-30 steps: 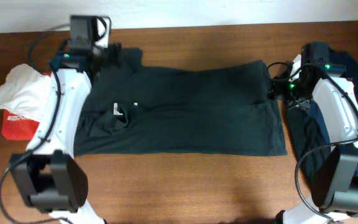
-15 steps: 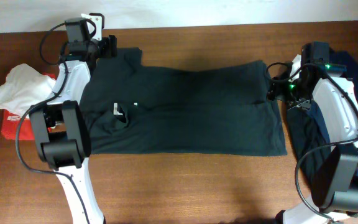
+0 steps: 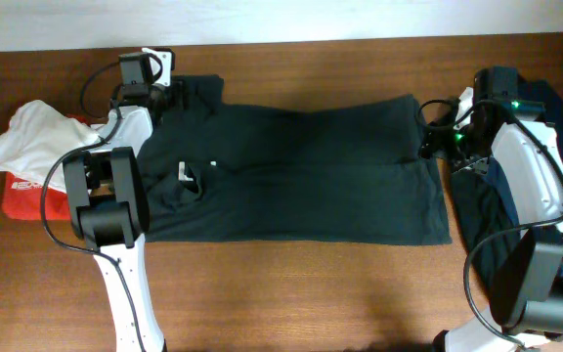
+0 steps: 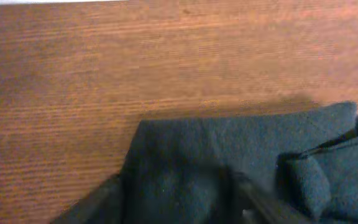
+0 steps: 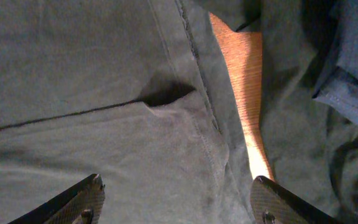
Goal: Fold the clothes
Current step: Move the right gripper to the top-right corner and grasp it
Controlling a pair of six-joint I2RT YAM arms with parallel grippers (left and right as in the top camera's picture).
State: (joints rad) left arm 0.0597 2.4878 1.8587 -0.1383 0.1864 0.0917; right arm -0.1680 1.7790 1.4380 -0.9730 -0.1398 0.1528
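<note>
A dark T-shirt [image 3: 291,166] lies spread flat across the middle of the wooden bench [image 3: 291,293], with a small white tag [image 3: 188,173] showing towards its left end. At the shirt's right edge the right gripper [image 5: 176,186] hangs over the fabric, jaws wide apart and holding nothing. A sliver of bare wood shows just beside the hem, and a heap of dark blue clothing [image 3: 560,112] lies past that. Off the left end, a crumpled white cloth [image 3: 27,137] lies partly over a red package [image 3: 22,196]. Farthest back, the left gripper [image 4: 176,183] is at the shirt's rear left corner, jaws apart with the cloth between them, not closed on it.
</note>
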